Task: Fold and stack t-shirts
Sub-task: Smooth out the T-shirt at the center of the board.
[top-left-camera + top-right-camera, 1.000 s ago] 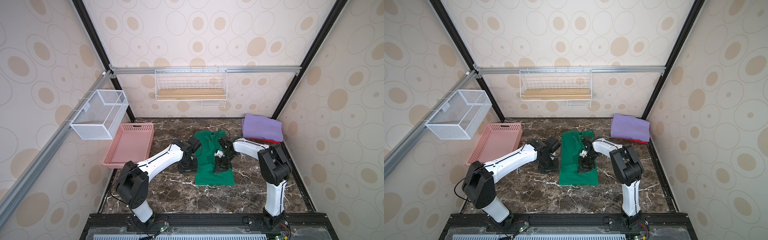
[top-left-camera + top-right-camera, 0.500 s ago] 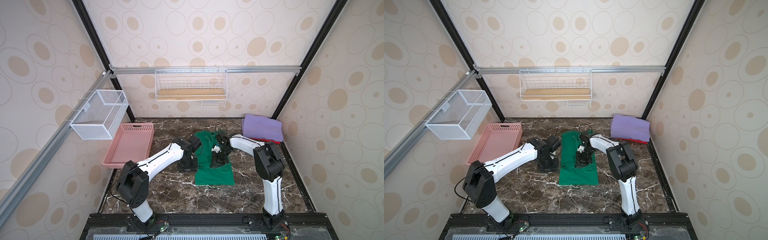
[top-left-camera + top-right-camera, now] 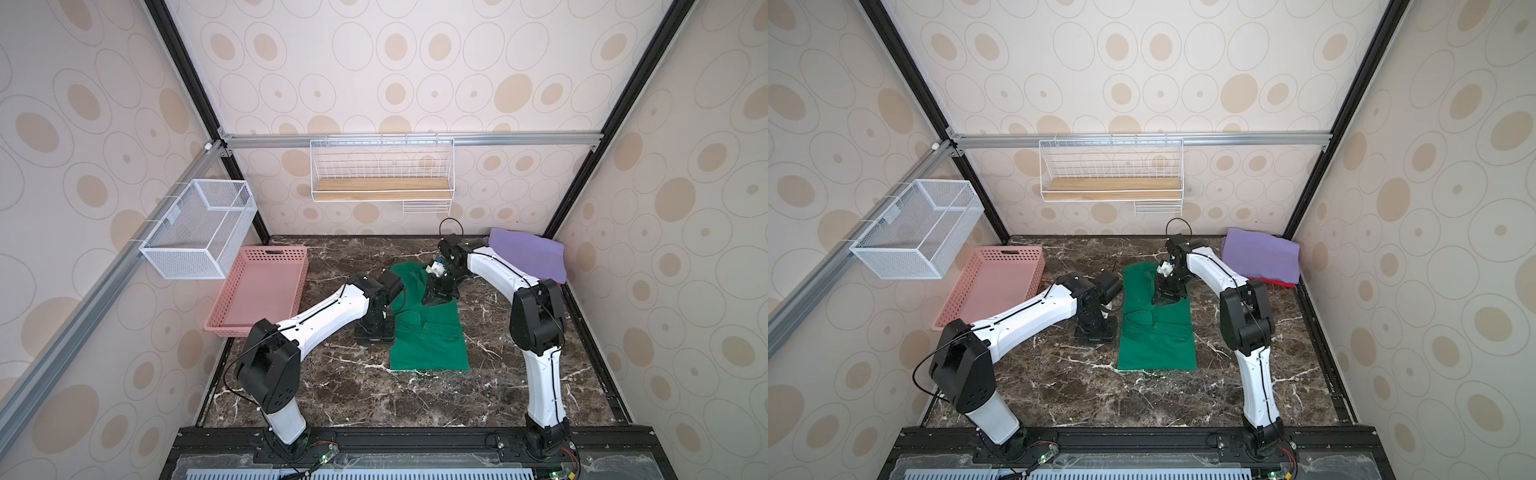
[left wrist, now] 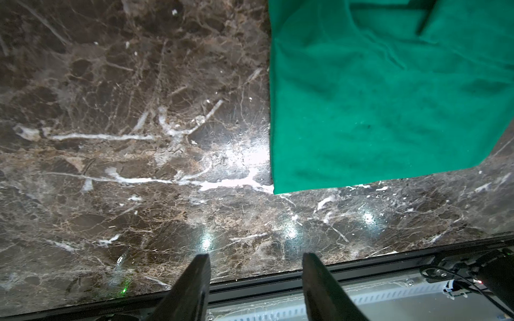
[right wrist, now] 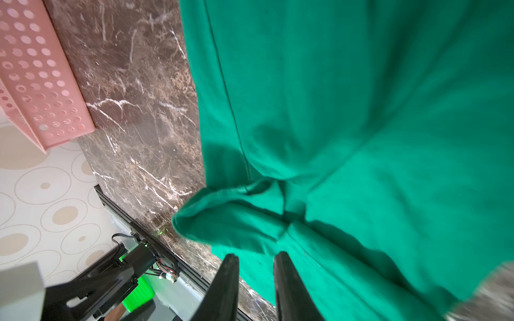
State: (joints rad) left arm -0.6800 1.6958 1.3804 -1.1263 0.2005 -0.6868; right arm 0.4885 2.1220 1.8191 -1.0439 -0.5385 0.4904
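Sides look tucked in on the green t-shirt (image 3: 430, 336), which lies lengthwise mid-desk (image 3: 498, 395); the lavender t-shirt (image 3: 528, 253) sits folded on the red t-shirt (image 3: 1277, 283) in the far corner. The right claw (image 5: 256, 254), arm stretched forward and tipped down, is over the shirt's far end, its gap narrow; whether it nips cloth I cannot tell. The left claw (image 4: 255, 255) stands spread, empty, beside the shirt. Next, probably, both must pinch that end and carry it to the hem

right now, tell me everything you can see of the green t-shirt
The green t-shirt is soft-looking, deep green cloth. It lies on the marble table as a long, partly folded strip, its straight hem toward the robot's base. Creases and a rolled sleeve cuff show. The right gripper stands at a bunched fold with narrow jaws; whether it pinches the cloth is unclear. The open left gripper hangs beside the shirt's edge, apart from it.
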